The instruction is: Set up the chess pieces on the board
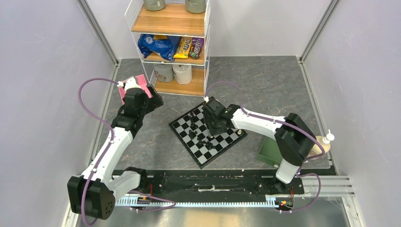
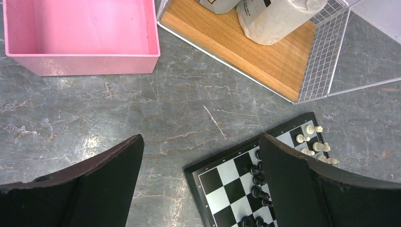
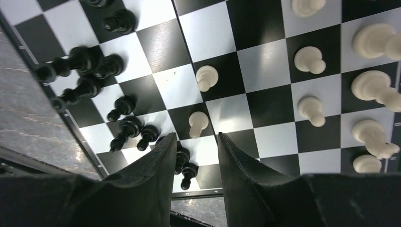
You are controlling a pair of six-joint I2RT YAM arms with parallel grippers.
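Right wrist view: a cream pawn (image 3: 197, 124) is seen upright just above the right jaws, which are parted and empty; the left jaws, spread wide and empty, are out of this view.

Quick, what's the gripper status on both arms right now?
Left gripper: wide open, holding nothing.
Right gripper: partly open over the board, nothing held; a cream pawn stands just beyond its tips.
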